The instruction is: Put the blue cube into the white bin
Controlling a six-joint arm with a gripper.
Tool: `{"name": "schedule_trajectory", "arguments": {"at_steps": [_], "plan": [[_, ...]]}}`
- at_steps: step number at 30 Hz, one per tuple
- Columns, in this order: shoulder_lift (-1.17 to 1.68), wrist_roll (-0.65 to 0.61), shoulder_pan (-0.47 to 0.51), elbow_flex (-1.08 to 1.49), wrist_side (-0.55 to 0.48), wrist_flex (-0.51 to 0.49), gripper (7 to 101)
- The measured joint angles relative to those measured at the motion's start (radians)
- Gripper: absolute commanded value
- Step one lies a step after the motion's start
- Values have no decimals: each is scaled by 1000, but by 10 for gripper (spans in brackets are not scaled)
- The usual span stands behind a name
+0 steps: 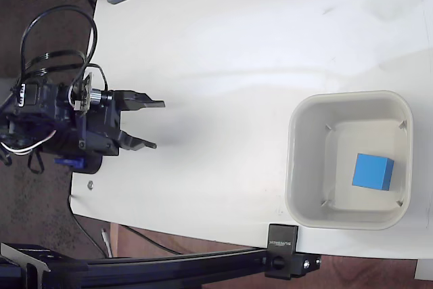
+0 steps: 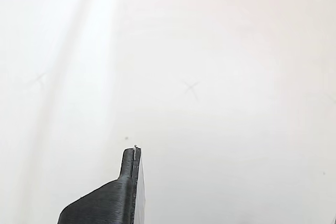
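The cube (image 1: 372,171) lies inside the bin (image 1: 306,109); the claw (image 1: 153,125) hangs spread and empty, well apart, so nothing seems left but parking

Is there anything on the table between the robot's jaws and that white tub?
No. In the fixed view, only bare white table lies between the open gripper and the white bin, which holds the blue cube.

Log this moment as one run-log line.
small sky-blue cube: inside large off-white square plastic bin, on its floor | pincer: open, empty, at table's left side, far from bin | task state: looks done
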Motion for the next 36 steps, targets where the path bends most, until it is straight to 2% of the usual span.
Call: {"name": "schedule_trajectory", "arguments": {"at_steps": [6,36], "plan": [[0,20,0,0,41,0,1003],[0,20,0,0,41,0,1003]]}}
